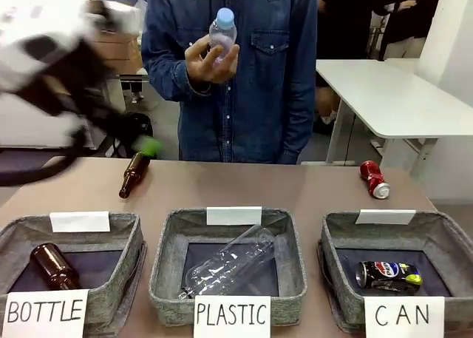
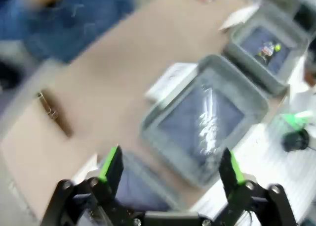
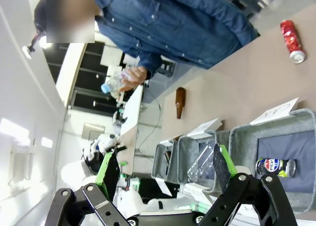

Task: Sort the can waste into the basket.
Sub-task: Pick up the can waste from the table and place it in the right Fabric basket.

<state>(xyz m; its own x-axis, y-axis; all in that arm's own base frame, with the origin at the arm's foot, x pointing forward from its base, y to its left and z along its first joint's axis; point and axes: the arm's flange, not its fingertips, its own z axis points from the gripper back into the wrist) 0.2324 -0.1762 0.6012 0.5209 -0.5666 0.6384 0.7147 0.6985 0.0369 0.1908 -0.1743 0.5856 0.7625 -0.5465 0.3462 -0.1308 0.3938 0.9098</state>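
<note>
Grey matt fabric basket (image 1: 443, 238) with paper sign, glossy metal cans (image 1: 388, 276), matt tan table (image 1: 295, 190).

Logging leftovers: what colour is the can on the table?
The can is red, best seen in the front view.

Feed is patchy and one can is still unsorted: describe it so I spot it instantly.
Start at the table and find the right-hand basket signed CAN. Just beyond its far rim lies the red can on its side. Unlike the black Pepsi can, it is red and outside the basket.
</note>
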